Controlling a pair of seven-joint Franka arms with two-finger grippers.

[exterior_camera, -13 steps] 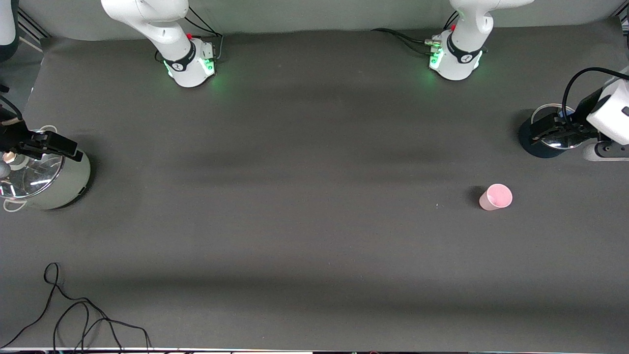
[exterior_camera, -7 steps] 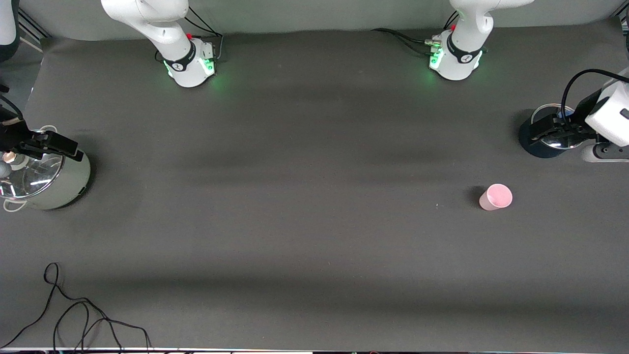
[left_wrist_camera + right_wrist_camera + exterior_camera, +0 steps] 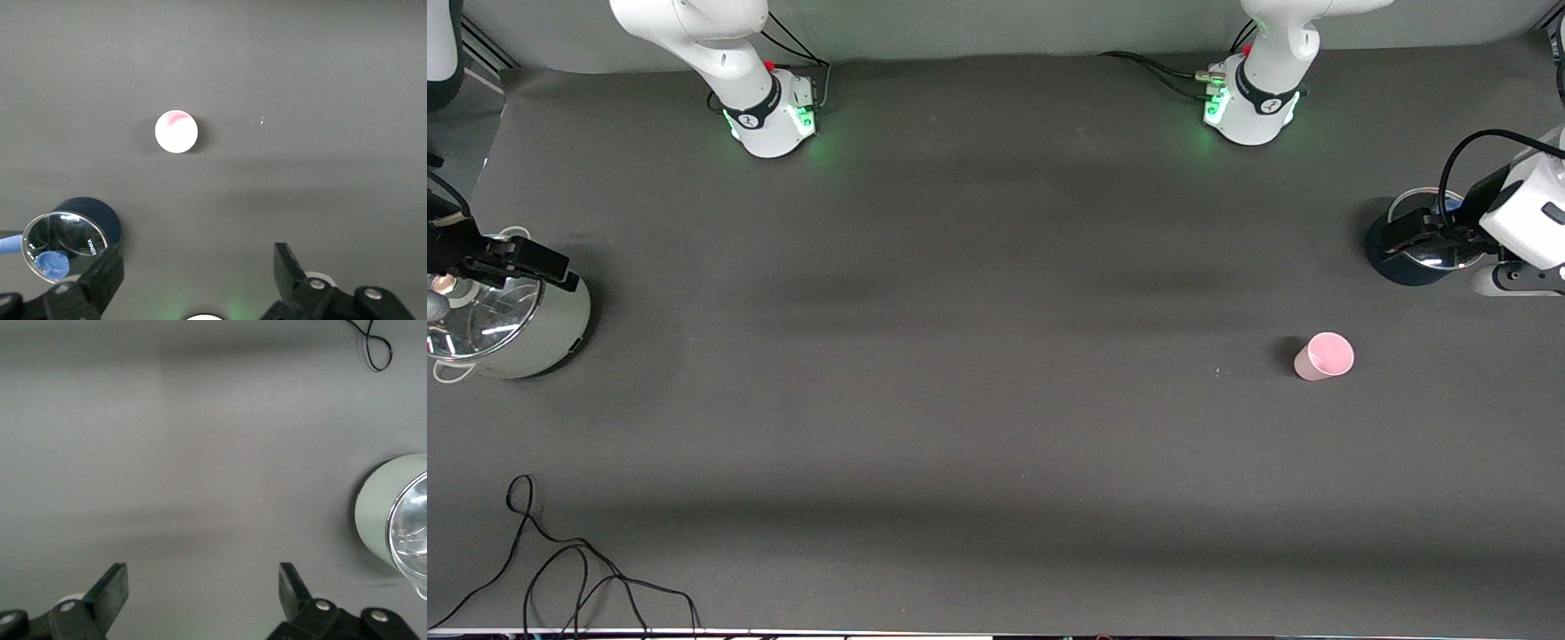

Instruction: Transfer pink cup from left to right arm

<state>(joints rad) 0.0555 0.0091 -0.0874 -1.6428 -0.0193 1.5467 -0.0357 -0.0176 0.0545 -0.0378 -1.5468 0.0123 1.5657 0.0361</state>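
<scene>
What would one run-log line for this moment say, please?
pink cup: upright on table, untouched | left gripper: open, over dark blue saucepan | right gripper: open, over pale lidded pot | handover: not begun

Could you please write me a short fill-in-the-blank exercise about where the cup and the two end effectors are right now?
1. The pink cup stands ____ on the table, held by nothing.
2. The left end effector hangs over the dark blue ____.
3. The right end effector hangs over the pale green ____.
4. Both end effectors are ____.

Missing words: upright; saucepan; pot; open
</scene>
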